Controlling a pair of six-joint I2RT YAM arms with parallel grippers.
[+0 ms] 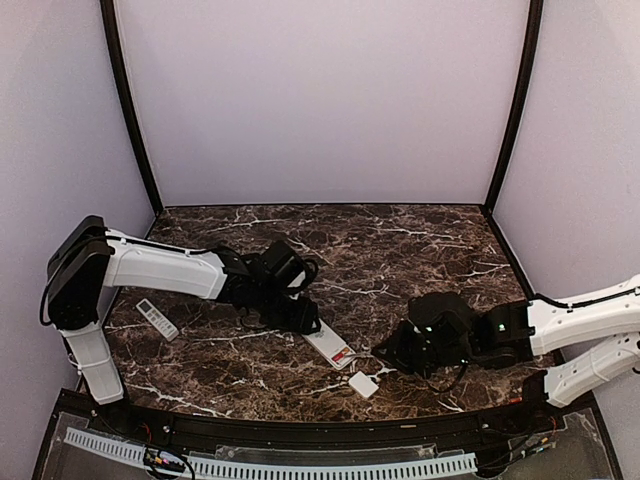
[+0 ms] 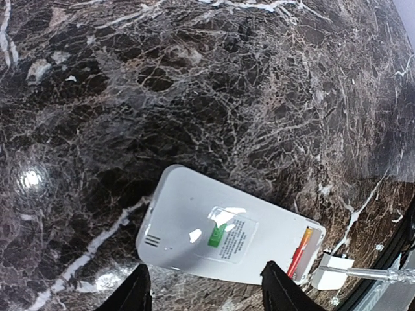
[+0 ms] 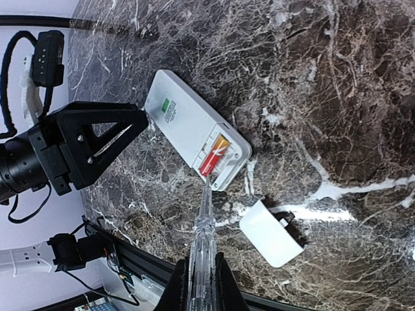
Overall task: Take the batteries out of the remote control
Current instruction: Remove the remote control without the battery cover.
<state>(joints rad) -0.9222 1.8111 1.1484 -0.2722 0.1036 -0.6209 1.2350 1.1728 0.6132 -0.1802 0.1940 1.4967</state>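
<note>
Light, slick batteries (image 3: 214,155) look best levered at one end by the screwdriver (image 3: 202,223) clamped in the right tool (image 3: 198,280); the left tool (image 2: 209,288) stands wide.

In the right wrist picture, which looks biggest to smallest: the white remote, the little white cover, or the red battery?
Largest: white remote.
Next: white cover, though it lies nearer the camera.
Smallest: red battery.

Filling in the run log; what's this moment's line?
left gripper open by remote | right gripper shut on screwdriver, tip by batteries | cover off, beside remote
</note>
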